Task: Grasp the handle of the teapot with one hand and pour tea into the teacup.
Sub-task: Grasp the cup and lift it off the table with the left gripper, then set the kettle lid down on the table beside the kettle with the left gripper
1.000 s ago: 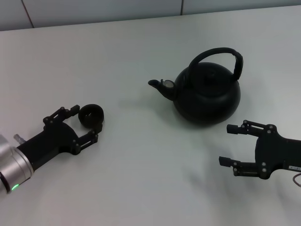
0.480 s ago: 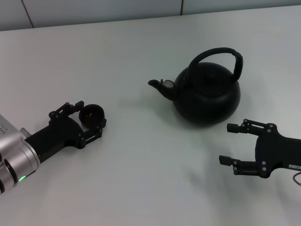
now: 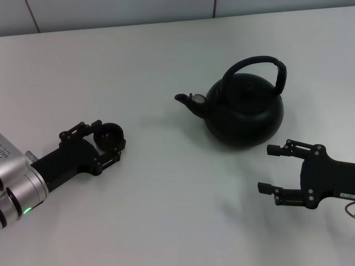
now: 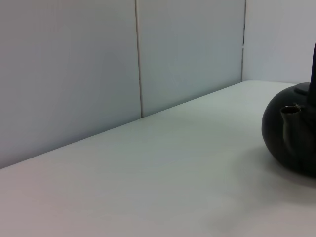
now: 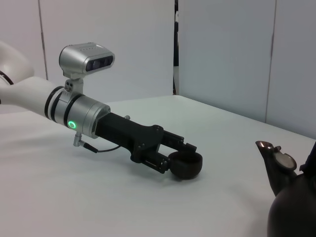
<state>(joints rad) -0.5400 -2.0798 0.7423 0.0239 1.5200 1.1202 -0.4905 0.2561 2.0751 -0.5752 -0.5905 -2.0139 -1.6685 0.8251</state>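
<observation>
The black teapot [image 3: 244, 113] stands on the white table, right of centre, spout [image 3: 187, 101] pointing left and the arched handle [image 3: 260, 62] upright over the lid. The small black teacup [image 3: 109, 137] stands on the table at the left. My left gripper [image 3: 107, 142] is open around the teacup, one finger on each side; the right wrist view shows this gripper [image 5: 180, 156] and the teacup [image 5: 186, 164] too. My right gripper [image 3: 265, 169] is open and empty, just in front of the teapot's right side. Part of the teapot [image 4: 291, 140] shows in the left wrist view.
The white table [image 3: 166, 210] reaches back to a grey panelled wall [image 4: 98, 64]. The left arm's silver wrist with its camera [image 5: 87, 58] lies low over the table's left front.
My left gripper's fingers have moved in around the teacup and its wrist has come forward. The teapot and the right arm have not moved.
</observation>
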